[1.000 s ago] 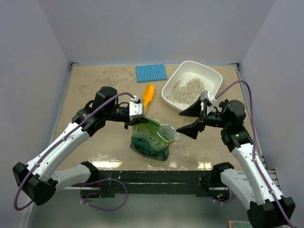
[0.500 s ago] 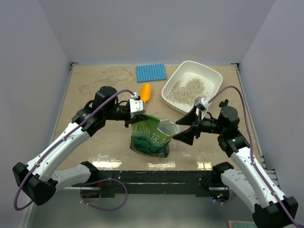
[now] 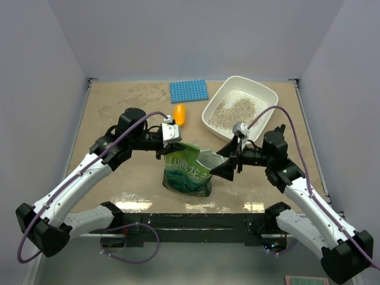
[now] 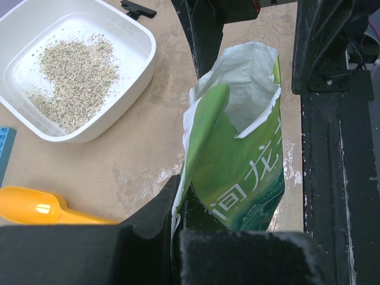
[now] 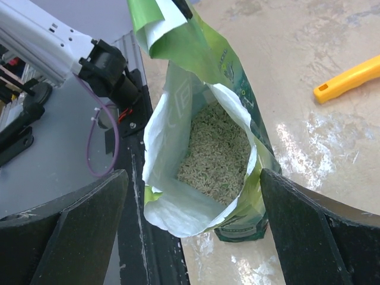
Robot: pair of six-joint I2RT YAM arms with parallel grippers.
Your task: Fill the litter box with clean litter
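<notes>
The white litter box [image 3: 266,95] stands at the back right with a heap of clean litter [image 3: 233,111] in it; it also shows in the left wrist view [image 4: 139,59]. A green foil bag [image 3: 189,173] stands upright in the middle, mouth open, with more litter [image 5: 215,155] inside. My left gripper [image 3: 169,144] is shut on the bag's top left edge [image 4: 178,202]. My right gripper [image 3: 225,160] is open, its fingers [image 5: 309,231] on either side of the bag's open right end, apart from it.
An orange scoop [image 3: 179,114] lies behind the bag, left of the litter box. A blue studded mat [image 3: 189,91] lies at the back. Glare marks the table near its front edge [image 3: 196,205].
My right gripper has moved left and slightly forward, from beside the litter box to the bag's open end. The left gripper has held the bag still.
</notes>
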